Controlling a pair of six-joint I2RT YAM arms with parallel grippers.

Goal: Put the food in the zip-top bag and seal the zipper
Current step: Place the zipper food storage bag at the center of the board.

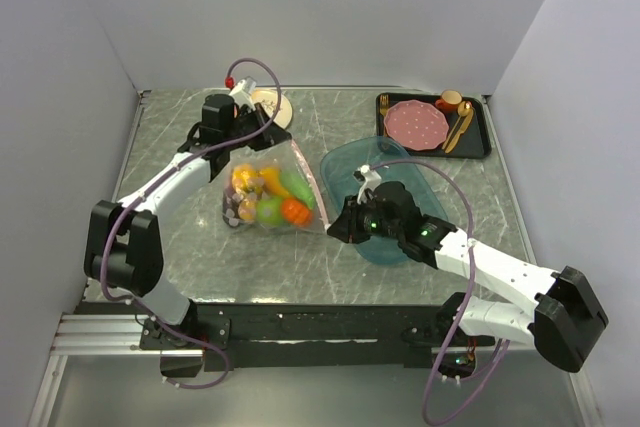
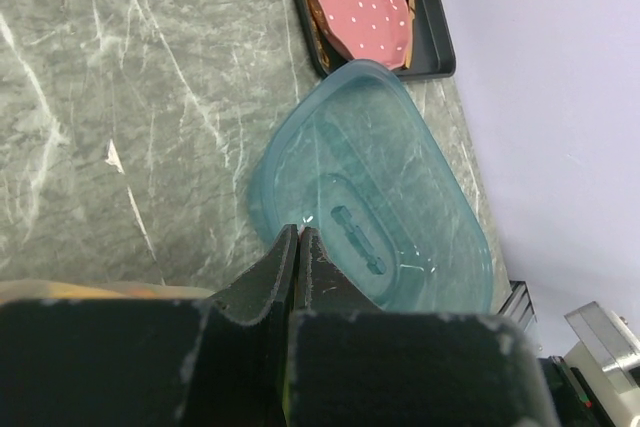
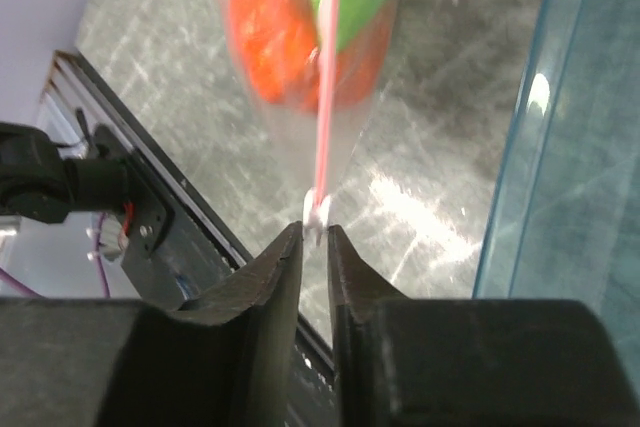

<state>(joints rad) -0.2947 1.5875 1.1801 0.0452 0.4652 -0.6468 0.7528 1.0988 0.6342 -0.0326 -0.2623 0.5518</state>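
Right gripper (image 3: pixel 315 232) is pinched almost shut on the white tip at the near end of the zipper (image 3: pixel 326 97). The bag (image 1: pixel 290 162) sits mid-bench (image 1: pixel 260 267), just left of the teal tray (image 2: pixel 440 207), with the food (image 1: pixel 268 202) already piled inside. Left gripper (image 2: pixel 298 239) is up at the bag's far corner, jaws pressed flat together. Honestly can't tell if there's any plastic between them.
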